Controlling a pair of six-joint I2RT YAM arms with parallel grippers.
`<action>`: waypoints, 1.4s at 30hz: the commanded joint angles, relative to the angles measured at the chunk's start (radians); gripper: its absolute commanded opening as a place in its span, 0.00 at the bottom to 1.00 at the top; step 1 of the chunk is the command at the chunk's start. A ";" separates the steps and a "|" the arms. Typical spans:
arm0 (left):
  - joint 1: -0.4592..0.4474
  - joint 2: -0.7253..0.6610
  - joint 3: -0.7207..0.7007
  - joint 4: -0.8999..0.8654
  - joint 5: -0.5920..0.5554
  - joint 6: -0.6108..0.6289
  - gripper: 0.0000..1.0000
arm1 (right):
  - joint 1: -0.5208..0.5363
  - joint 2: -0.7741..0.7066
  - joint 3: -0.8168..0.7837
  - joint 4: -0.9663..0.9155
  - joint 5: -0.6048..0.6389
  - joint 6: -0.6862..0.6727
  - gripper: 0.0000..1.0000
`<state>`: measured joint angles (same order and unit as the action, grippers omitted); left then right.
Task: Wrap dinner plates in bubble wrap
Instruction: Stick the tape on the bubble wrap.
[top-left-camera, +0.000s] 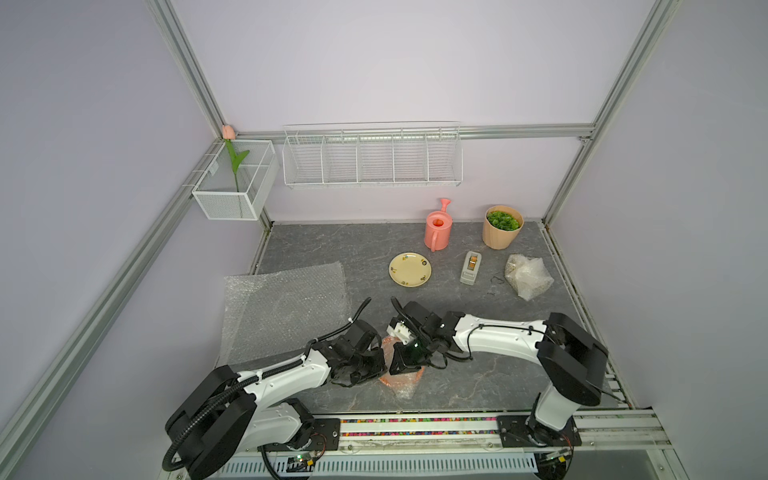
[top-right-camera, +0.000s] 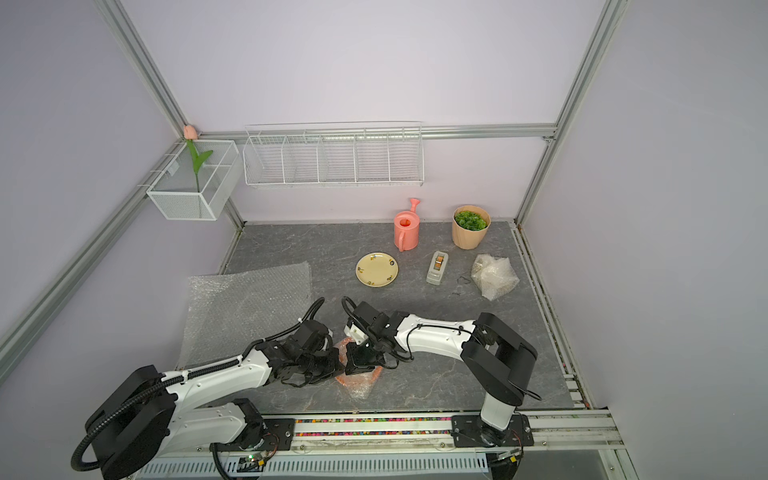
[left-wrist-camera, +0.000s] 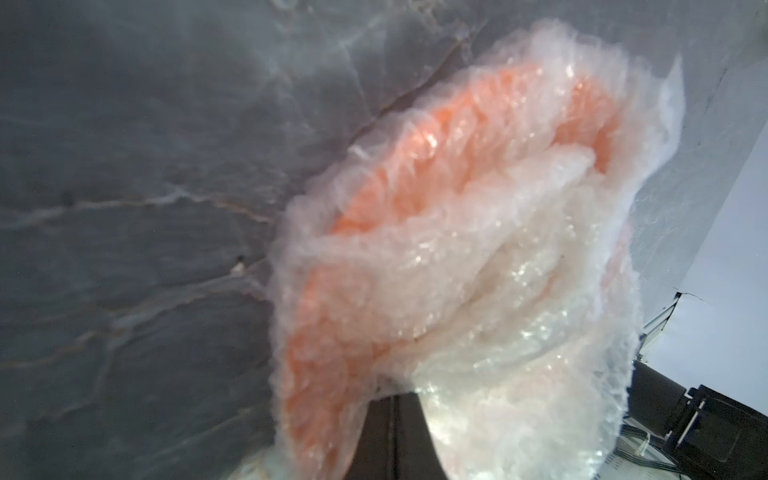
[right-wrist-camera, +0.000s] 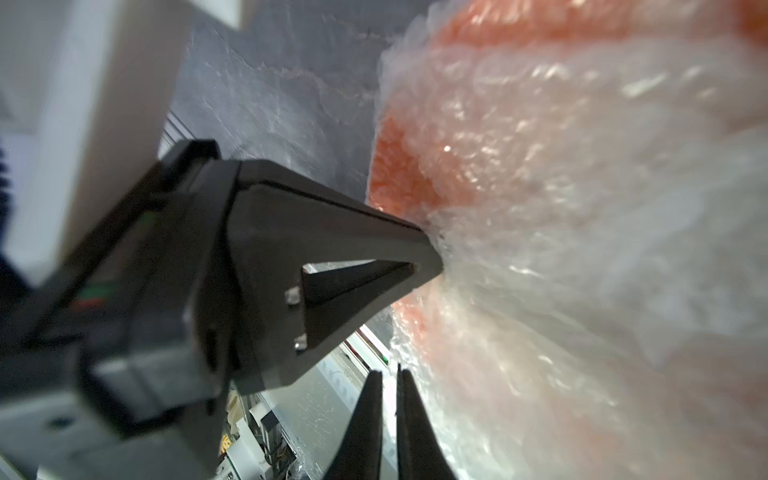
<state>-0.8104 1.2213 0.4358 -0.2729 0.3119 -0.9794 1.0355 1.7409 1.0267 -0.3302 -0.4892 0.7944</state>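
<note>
Here left end effector (right-wrist-camera: 432, 251) grips bubble wrap (right-wrist-camera: 582, 249); right end effector (right-wrist-camera: 390, 384), closed, beside.

Orange plate (left-wrist-camera: 457, 137) is seen bundled in crumpled bubble wrap (left-wrist-camera: 490, 299). The wrap is loose and puckered, and orange shows through it. The bundle is placed at the table's front middle. Cream plate (top-left-camera: 410, 269), with small dark motifs near the rim, is left bare and flat, further back. Flat sheet (top-left-camera: 282, 311) of clear wrap is spread at the left, overhanging the table edge. Wrapped bundle (top-left-camera: 528, 276) is set far right; its contents cannot be made out.
</note>
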 joint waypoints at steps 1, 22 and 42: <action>0.002 0.040 -0.014 -0.068 -0.035 -0.004 0.00 | 0.010 0.081 -0.049 -0.029 0.046 0.013 0.09; 0.002 0.008 -0.017 -0.085 -0.043 -0.016 0.00 | -0.008 0.074 -0.062 -0.058 0.081 -0.006 0.07; 0.002 0.004 -0.026 -0.083 -0.038 -0.018 0.00 | -0.004 -0.017 0.010 -0.086 0.030 -0.055 0.07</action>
<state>-0.8116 1.2201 0.4393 -0.2768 0.3153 -0.9871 1.0489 1.7863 1.0077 -0.3569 -0.4782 0.7704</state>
